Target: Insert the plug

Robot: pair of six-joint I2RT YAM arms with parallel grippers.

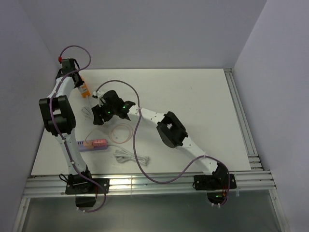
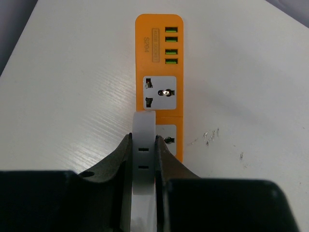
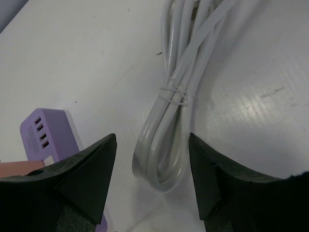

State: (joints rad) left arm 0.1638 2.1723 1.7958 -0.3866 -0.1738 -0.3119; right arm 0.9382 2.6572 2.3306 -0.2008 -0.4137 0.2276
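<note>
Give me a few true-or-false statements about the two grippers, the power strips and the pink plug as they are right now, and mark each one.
1. The left gripper is shut on a white flat piece above the orange power strip. True.
2. The right gripper holds the plug. False: its jaws stand open over a tied white cable bundle and hold nothing.
3. The orange power strip has four USB ports at one end. True.
4. The plug sits in the orange power strip. False: it lies at the lilac power strip, well apart from the orange one.
</note>
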